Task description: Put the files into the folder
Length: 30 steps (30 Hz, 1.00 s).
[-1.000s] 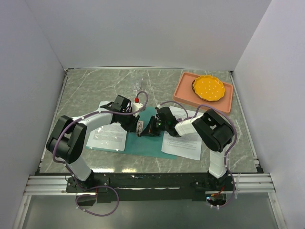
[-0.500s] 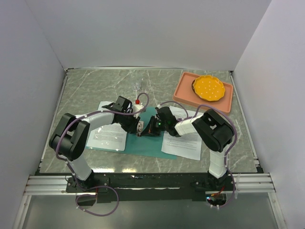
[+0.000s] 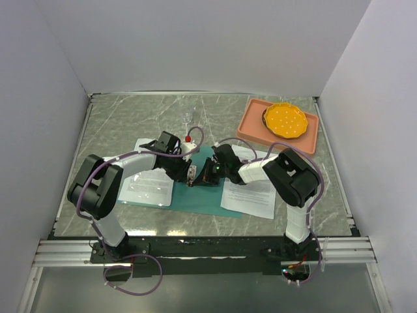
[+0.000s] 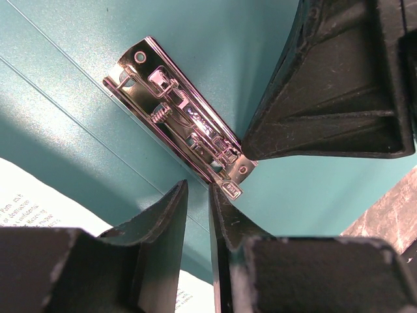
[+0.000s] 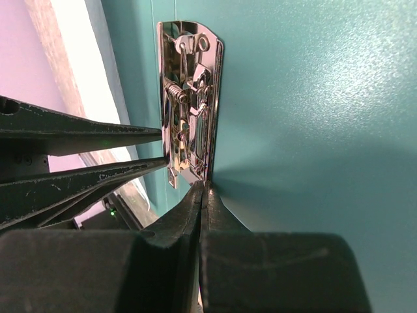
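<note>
Folder: you have it teal and lying flat and open on the marble table, in the middle, straight ahead of both arm bases.
Clip: your metal spring clip sits along the folder's spine, lying flat on the teal, and both grippers meet at it.
Left gripper: you will find its fingers parted by a narrow slit with teal and some white paper showing through. The tips are just beside one end of the clip. Nothing is pinched.
Right gripper: you see its fingers pressed tight together. The joined tip is down at the clip's end and looks to touch it.
Files, left sheet: you have printed white paper resting on the folder's left half, glossy in the top view.
Files, right sheet: it lies flat at the folder's right edge, partly under the right arm. You can tell from here that it overlaps the edge.
Tray: your salmon-pink tray is at the far right of the table, well apart from the folder.
Dish: it is orange and sits in the tray.
</note>
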### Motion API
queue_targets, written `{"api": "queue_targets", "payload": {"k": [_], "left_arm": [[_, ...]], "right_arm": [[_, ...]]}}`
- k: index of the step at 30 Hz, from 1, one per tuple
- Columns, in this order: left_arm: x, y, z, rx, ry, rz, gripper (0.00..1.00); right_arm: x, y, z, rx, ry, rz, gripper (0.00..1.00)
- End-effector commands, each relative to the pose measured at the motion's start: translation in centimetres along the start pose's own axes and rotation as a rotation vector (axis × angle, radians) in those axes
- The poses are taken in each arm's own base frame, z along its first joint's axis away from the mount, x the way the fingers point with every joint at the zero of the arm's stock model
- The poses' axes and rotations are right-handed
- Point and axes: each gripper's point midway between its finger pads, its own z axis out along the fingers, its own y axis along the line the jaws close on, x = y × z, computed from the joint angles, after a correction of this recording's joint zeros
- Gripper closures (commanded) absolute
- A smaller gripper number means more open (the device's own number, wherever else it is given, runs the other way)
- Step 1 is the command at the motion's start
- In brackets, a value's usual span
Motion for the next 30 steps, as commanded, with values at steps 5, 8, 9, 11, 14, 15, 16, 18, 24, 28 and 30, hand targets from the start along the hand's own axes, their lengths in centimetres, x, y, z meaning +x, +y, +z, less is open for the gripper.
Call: {"api": "queue_targets", "payload": {"k": [5, 8, 9, 11, 14, 15, 16, 18, 24, 28, 30], "left_arm": [[-0.6, -1.8, -0.1, 0.049, -0.023, 0.032, 0.74], [-1.0, -2.0, -1.2, 0.036, -0.044, 0.047, 0.74], [-1.1, -2.1, -1.4, 0.034, -0.048, 0.046, 0.74], [-1.4, -2.2, -1.8, 0.036, -0.056, 0.049, 0.74], [-1.3, -2.5, -1.7, 0.048, -0.055, 0.043, 0.73], [-1.2, -2.4, -1.6, 0.047, -0.052, 0.041, 0.74], [-1.1, -2.2, -1.5, 0.04, -0.048, 0.043, 0.74], [-0.6, -1.9, -1.0, 0.033, -0.031, 0.04, 0.74], [-0.1, -0.9, -0.2, 0.011, -0.019, 0.019, 0.75], [-0.4, -0.1, -0.6, 0.006, -0.03, 0.004, 0.75], [-0.4, 0.0, -0.5, 0.003, -0.032, 0.003, 0.76]], "right_arm": [[0.1, -2.8, 1.1, 0.087, 0.009, 0.03, 1.0], [0.2, -2.9, 1.1, 0.09, 0.009, 0.029, 1.0], [0.2, -3.0, 1.1, 0.091, 0.009, 0.031, 1.0], [0.4, -3.1, 1.1, 0.092, 0.01, 0.032, 1.0], [0.4, -3.3, 1.1, 0.093, 0.01, 0.038, 1.0], [0.5, -3.5, 1.1, 0.095, 0.011, 0.041, 1.0], [0.4, -3.4, 1.1, 0.093, 0.01, 0.044, 1.0], [0.4, -3.2, 1.0, 0.091, 0.008, 0.04, 1.0], [0.4, -3.1, 0.8, 0.092, 0.009, 0.036, 1.0], [0.5, -3.4, 0.7, 0.096, 0.011, 0.039, 1.0], [0.7, -3.6, 0.7, 0.097, 0.014, 0.042, 1.0]]}}
